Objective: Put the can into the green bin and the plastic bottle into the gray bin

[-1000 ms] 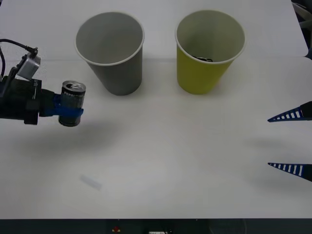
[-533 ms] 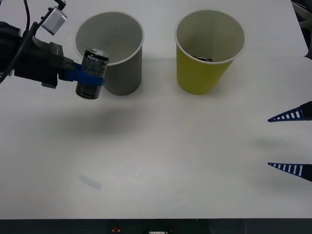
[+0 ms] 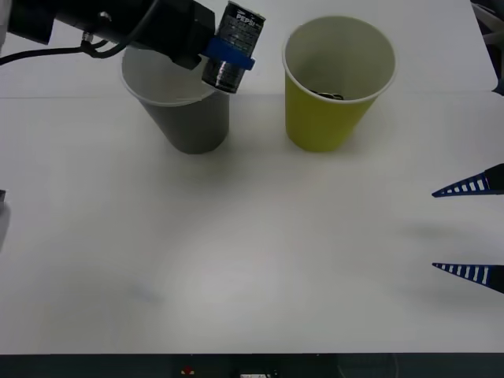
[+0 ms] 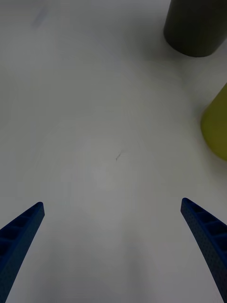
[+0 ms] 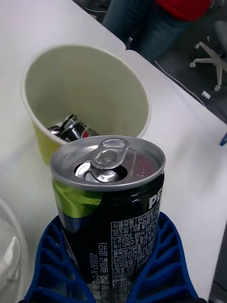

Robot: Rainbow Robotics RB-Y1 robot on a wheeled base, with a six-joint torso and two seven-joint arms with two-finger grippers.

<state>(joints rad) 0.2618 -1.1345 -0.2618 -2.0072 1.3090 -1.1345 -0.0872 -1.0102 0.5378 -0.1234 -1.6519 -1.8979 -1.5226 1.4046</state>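
Front view: a white bench carries two tall paper cups. The gray bin stands at about eleven o'clock, the green bin at about one o'clock, apart from each other. The left pincer hangs over the gray bin's rim on its three o'clock side, clenched on the can, a small dark cylinder with white lettering, tilted toward the green bin. Judging from the task, it is held high so it can pass above both rims before release. Something dark lies inside the green bin. The right pincer waits at the three o'clock edge, its ribbed blue fingers spread wide with nothing between them.

Right wrist view: the pointed blue fingertips sit far apart over bare bench, with the gray bin's base and the green bin's wall beyond.

Left wrist view: blue ribbed fingers cup the can's black printed wall. Its shiny silver lid and pull tab face the camera. Beyond it, the green bin's pale, smooth interior already holds dark cans.
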